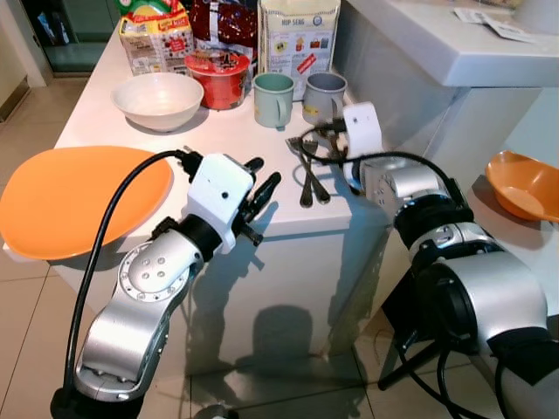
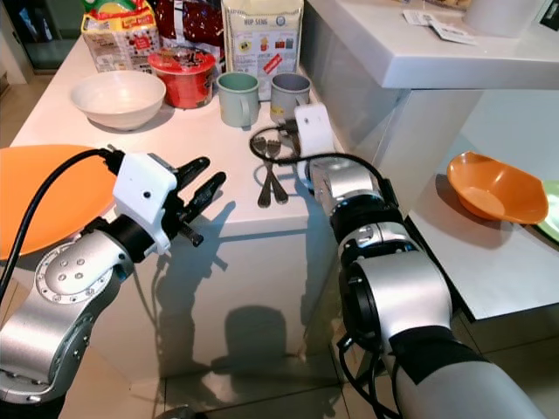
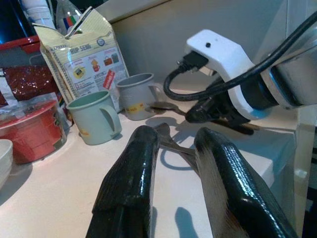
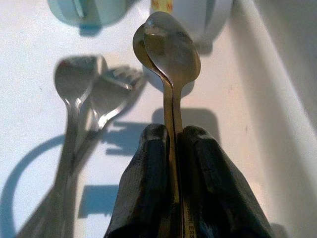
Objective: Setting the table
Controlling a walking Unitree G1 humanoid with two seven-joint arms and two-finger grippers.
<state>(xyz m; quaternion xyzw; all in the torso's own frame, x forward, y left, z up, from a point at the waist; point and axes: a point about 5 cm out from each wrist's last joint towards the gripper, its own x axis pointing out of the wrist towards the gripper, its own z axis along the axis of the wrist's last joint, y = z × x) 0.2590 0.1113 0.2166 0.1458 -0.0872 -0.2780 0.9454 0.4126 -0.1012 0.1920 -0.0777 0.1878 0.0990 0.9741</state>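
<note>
From the head camera, the right gripper (image 1: pixel 325 140) reaches over the white counter (image 1: pixel 210 157) by the grey mug (image 1: pixel 323 94); two forks (image 1: pixel 308 175) lie beside. Left wrist view: left gripper (image 3: pixel 176 148) fingers slightly parted, holding nothing. Right wrist view: fingers (image 4: pixel 148 178) clamped on two stacked spoons (image 4: pixel 171 54).

Cutlery (image 1: pixel 307 175) before mugs (image 1: pixel 273 99); bowl (image 1: pixel 159 100) left, plate (image 1: pixel 74 199) nearer.

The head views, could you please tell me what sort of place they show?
Most likely a home kitchen or dining corner: a white counter holds food packets, two mugs and cutlery, with an orange plate nearby. The right pincer grips spoons.
</note>
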